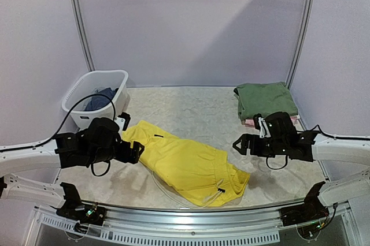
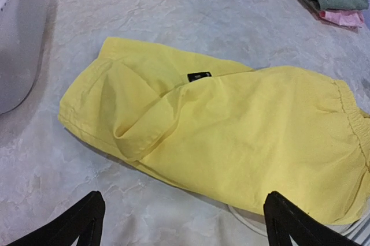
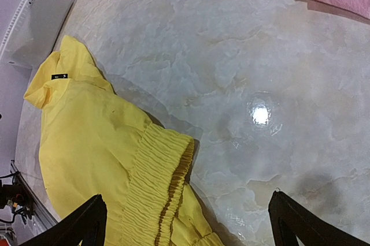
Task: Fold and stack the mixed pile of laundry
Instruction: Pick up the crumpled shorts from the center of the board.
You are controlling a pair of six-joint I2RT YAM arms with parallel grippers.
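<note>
1. The bright yellow drawstring shorts (image 1: 185, 162) are spread on the table (image 1: 191, 107) between the two arms. The leg hems are turned toward the left gripper (image 1: 137, 151) and the gathered waistband (image 3: 156, 182) toward the near right.
2. Both pairs of jaws are held wide apart and nothing is gripped. The right gripper (image 1: 241, 144) is poised over bare table just beside the waistband end.
3. An olive-green garment (image 1: 266, 100) is stacked, folded, on a pink garment (image 1: 252, 122) at the far right. A dark blue garment (image 1: 99, 100) is left in the white basket (image 1: 87, 93).
4. The shorts are judged light, thin and limp. Sagging is to be expected when only one end is lifted. The glossy tabletop may let the cloth be dragged rather than creased.
5. A firm pinch is best taken on the thick elastic waistband at one end and on a hem corner at the other.
6. The loose drawstring (image 1: 217, 197) is better avoided, since it would probably be pulled out rather than carry the cloth.
</note>
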